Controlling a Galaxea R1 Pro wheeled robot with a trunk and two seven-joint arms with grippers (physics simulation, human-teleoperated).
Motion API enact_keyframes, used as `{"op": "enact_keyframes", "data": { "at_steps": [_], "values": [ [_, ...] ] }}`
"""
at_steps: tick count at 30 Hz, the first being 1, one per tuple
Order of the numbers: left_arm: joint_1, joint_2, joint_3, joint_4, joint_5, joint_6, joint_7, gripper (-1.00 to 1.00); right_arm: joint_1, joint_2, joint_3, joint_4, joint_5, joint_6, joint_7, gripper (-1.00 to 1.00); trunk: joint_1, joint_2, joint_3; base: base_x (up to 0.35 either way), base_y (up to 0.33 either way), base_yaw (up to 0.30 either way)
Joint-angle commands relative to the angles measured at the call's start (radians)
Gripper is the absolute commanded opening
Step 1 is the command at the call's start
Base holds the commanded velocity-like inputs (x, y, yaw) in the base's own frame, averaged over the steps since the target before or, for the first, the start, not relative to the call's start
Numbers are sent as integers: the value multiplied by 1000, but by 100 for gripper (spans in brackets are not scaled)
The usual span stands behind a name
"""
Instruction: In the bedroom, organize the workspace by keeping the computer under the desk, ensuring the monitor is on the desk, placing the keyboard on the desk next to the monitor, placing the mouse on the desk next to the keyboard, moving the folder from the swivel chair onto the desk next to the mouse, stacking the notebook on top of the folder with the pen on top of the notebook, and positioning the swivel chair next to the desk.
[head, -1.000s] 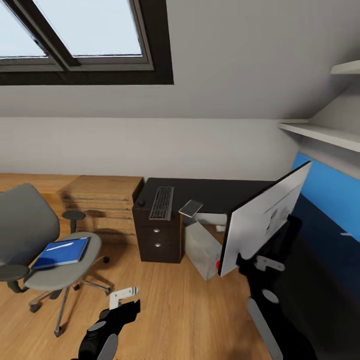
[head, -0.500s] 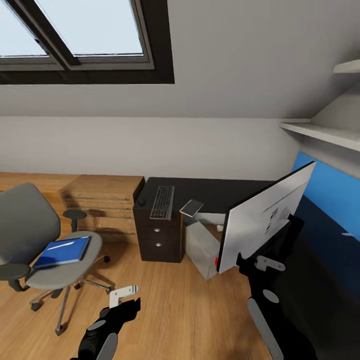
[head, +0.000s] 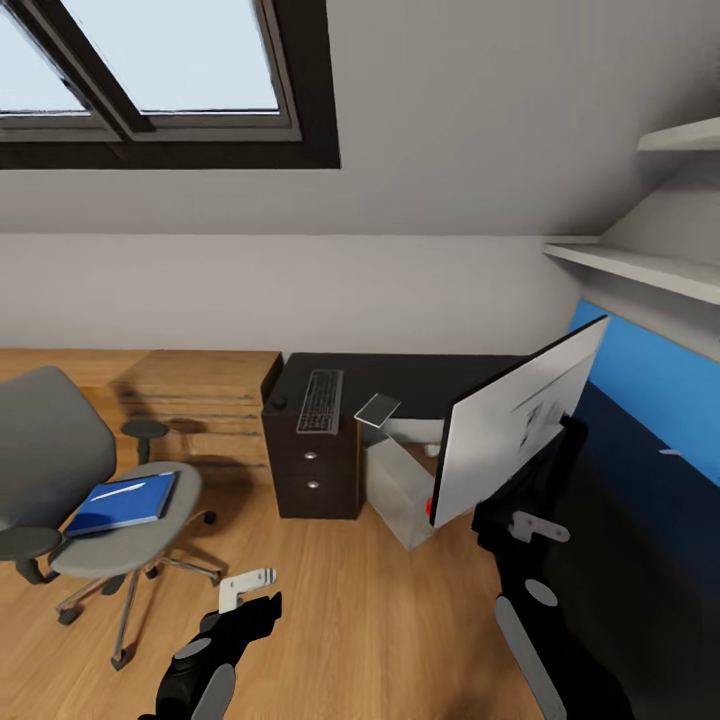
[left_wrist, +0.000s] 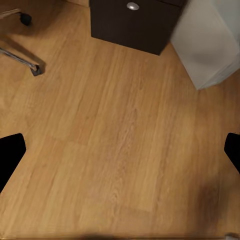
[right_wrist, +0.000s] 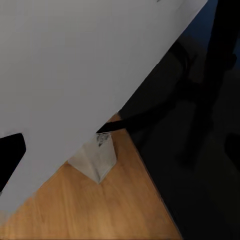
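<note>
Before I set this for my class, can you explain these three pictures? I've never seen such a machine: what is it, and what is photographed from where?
It is a simulated wheeled robot with two arms, each ending in a two-finger claw. The large picture comes from its head camera and looks down into a bedroom. There you see a grey upholstered swivel chair carrying a flat bright blue folder. A long black-topped desk has a slim silver-grey keyboard at its end and a tilted flat monitor with its pale back showing. A light grey computer tower stands on the floor.

The other two pictures come from cameras beside each claw. The left claw is open above the wood floor. The right claw looks open and faces the monitor's back. Neither appears to hold anything.
</note>
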Motion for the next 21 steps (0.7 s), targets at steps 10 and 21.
{"op": "enact_keyframes", "data": {
  "at_steps": [10, 21],
  "values": [
    [-1, 0, -3, 0, 9, 2, 11, 100, -1, -31, -1, 72, 44, -32, -9, 100, 0, -2, -2, 26, 163, -1],
    [-1, 0, -3, 1, 9, 3, 10, 100, -22, -130, -123, 314, 48, -175, 4, 100, 0, -2, -2, 28, 27, 0]
  ]
}}
